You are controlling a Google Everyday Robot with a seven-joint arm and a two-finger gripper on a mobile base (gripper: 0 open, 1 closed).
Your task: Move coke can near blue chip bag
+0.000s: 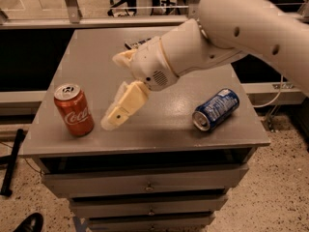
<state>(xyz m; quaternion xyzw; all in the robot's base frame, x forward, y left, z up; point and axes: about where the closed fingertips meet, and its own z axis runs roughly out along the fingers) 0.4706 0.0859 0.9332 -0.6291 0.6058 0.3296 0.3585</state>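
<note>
Though arm [231, 28] mostly hides blue chip bag [135, 43], jaws gape beside coke can [74, 111].

One camera, high at the table's front.
It looks steeply down over the table [164, 129], close in; the gripper [114, 92] hangs above its left half.

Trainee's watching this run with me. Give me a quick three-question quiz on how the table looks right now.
1. True or false: the coke can stands upright on the table.
2. The blue soda can is: A) upright, B) lying on its side, C) held in the jaws.
3. Fill in: the gripper hangs beside the coke can, apart from it, with its jaws ____.

Key: 1 true. 2 B. 3 open.
</note>
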